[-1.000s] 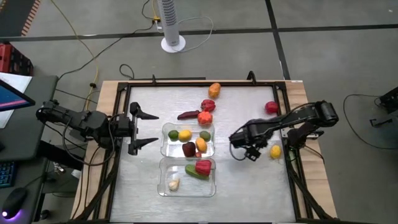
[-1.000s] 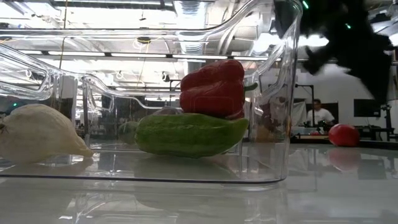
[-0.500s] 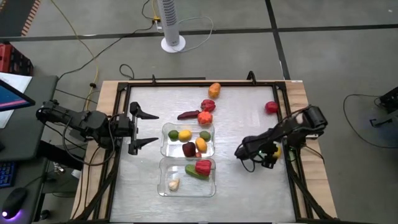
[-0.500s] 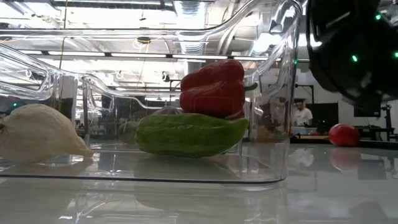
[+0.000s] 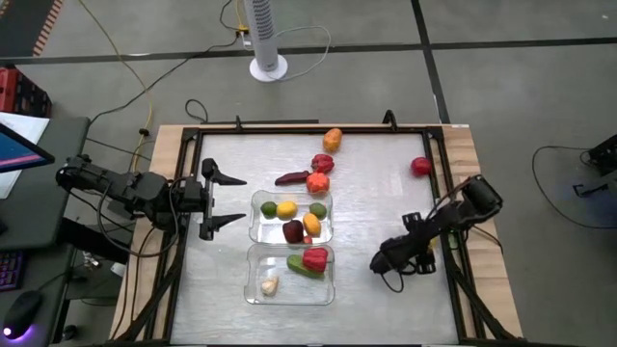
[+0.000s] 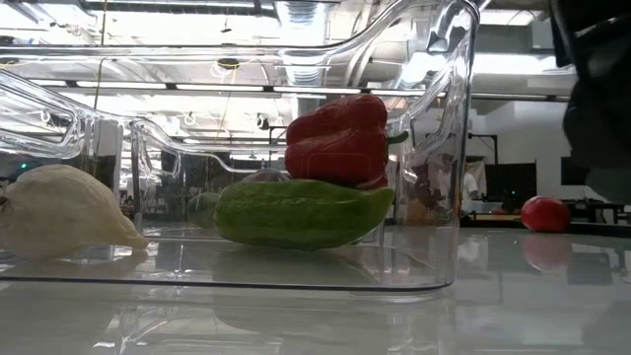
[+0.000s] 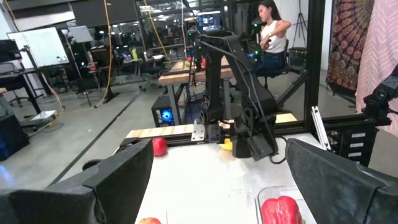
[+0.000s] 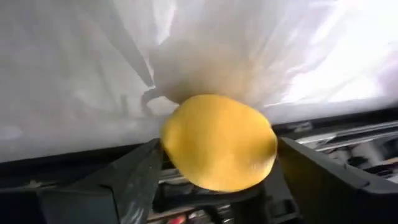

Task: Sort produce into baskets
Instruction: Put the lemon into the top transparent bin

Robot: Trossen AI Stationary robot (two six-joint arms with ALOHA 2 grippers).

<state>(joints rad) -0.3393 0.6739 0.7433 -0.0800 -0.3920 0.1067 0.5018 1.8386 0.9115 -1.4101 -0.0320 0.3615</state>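
Yellow fruit (image 8: 219,142) between open right claw's (image 8: 211,177) fingers (image 8: 134,177)

1. High view: overhead, straight down, far enough to take in whole table (image 5: 376,289), both arms, floor round it.
2. Low view: at tabletop level, very close to near basket (image 6: 434,148), looking level across table into room; shares red pepper (image 6: 338,138) and cucumber (image 6: 301,212) w/ high view.
3. Left wrist view: from table's left edge, faces across to right edge and room beyond; shares red fruit (image 7: 160,146) w/ low view.
4. Right wrist view: very close, aimed down at yellow fruit (image 8: 219,142) by table's right edge; left wrist view sees same fruit far off.
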